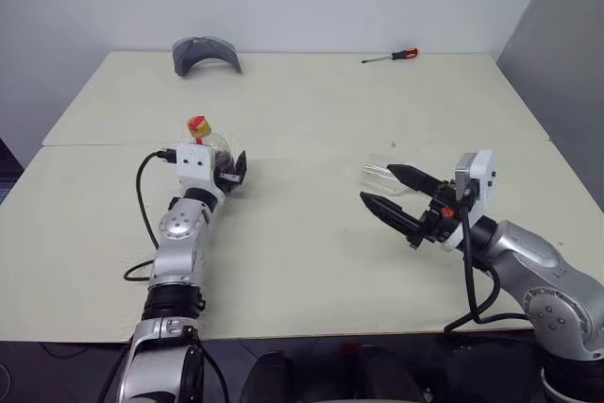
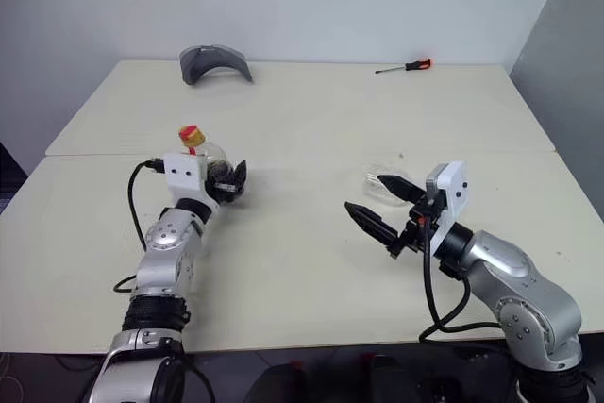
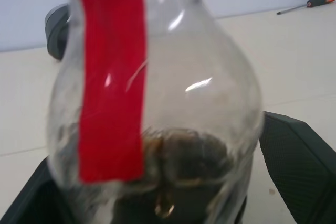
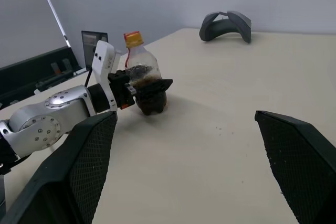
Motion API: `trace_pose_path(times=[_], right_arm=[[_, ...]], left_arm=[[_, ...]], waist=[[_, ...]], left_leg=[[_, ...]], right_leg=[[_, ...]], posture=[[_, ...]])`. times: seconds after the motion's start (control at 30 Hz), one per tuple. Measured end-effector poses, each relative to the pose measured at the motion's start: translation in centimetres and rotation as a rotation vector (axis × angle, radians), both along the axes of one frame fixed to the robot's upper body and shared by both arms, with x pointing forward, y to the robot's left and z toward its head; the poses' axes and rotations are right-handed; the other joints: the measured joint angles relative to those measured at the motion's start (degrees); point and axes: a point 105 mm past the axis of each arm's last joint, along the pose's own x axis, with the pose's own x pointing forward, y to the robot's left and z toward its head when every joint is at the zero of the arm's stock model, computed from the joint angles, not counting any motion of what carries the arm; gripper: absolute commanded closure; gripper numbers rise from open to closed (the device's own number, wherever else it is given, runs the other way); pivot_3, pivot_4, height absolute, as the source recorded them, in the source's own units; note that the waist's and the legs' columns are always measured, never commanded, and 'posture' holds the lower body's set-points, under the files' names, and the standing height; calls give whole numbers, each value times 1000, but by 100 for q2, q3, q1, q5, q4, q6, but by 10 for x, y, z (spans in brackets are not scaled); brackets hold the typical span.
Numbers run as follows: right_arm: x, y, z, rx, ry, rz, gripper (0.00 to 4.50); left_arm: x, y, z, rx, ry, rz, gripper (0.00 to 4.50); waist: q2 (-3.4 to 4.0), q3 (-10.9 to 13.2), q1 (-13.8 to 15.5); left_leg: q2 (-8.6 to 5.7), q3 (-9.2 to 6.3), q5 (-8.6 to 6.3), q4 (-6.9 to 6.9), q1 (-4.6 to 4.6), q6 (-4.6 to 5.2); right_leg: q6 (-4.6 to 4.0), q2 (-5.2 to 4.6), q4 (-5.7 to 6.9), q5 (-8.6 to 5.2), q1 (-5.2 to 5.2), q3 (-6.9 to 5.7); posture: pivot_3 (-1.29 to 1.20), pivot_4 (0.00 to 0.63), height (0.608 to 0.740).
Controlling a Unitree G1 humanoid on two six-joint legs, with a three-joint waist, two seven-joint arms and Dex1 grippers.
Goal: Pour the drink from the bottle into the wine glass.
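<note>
Clear plastic fills our left wrist view: the bottle (image 3: 157, 103) sits right between the left gripper's (image 1: 225, 169) fingers (image 3: 299, 166), its red strip label (image 3: 110, 72) running down the neck and the dark brown drink (image 3: 184, 156) pooled low in the round body. We see those fingers spread wide on either side of the bottle; whether they press its wall, we cannot tell. From the head, the bottle stands upright on the cream table (image 1: 311, 110), left of centre, yellow-red cap (image 1: 198, 125) still on.

Over on the right, our right gripper (image 1: 396, 195) hovers above the table with its two black fingers (image 1: 387, 214) well apart, holding nothing. Just behind those fingers we catch the wine glass (image 1: 377, 172), mostly hidden; how it rests we cannot make out. Bottle and glass stand well apart.

Far back on the left lies a grey curved object (image 1: 206, 52), and far right a red-handled screwdriver (image 1: 392, 57), both clear of the action.
</note>
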Motion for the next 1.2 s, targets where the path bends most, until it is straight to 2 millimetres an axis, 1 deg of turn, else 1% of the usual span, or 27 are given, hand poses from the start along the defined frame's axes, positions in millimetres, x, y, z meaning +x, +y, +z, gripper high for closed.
trace_pose_path(times=[0.17,0.27,0.4,0.47,0.53,0.97,1.13,1.2], right_arm=[[0,0,0,-2,0,-6,0],[0,-1,0,-6,-1,-8,0],[0,-1,0,-6,1,-11,0],[0,-1,-1,-6,2,-11,0],[0,-1,-1,-6,3,-10,0],[0,3,-3,-10,7,14,0],[8,0,-2,-39,-4,-4,0],[15,2,3,-68,-28,2,0]], left_arm=[[2,-4,0,8,-8,-20,18],[2,-4,0,8,-11,-23,607],[1,-4,2,6,-22,-24,1861],[1,-4,2,5,-24,-24,2303],[1,-4,2,5,-25,-25,2550],[3,-4,2,1,-22,-27,2695],[5,-8,3,-20,-1,-52,2809],[7,-17,4,-38,34,-112,2816]], waist=[[0,0,0],[0,0,0],[0,0,1],[0,0,4],[0,0,8],[0,0,13],[0,0,28],[0,0,35]], left_leg=[[1,0,0,0,0,0],[0,0,0,0,0,0],[0,-1,0,0,0,0],[0,-1,0,0,0,0],[0,-1,0,0,0,0],[-1,-1,0,1,0,0],[-1,-1,1,2,0,0],[-3,0,1,5,-1,-1]], right_leg=[[0,0,1,0,0,-1],[0,0,1,0,0,-1],[0,-1,1,0,0,-1],[0,-1,1,0,0,-1],[0,-1,1,0,0,-1],[0,-1,2,0,0,-2],[0,-1,2,0,0,-2],[0,-1,4,0,-1,-2]], posture=[[0,150,740],[0,150,740],[0,150,740],[0,150,740],[0,150,740],[0,150,740],[0,150,740],[0,150,740]])
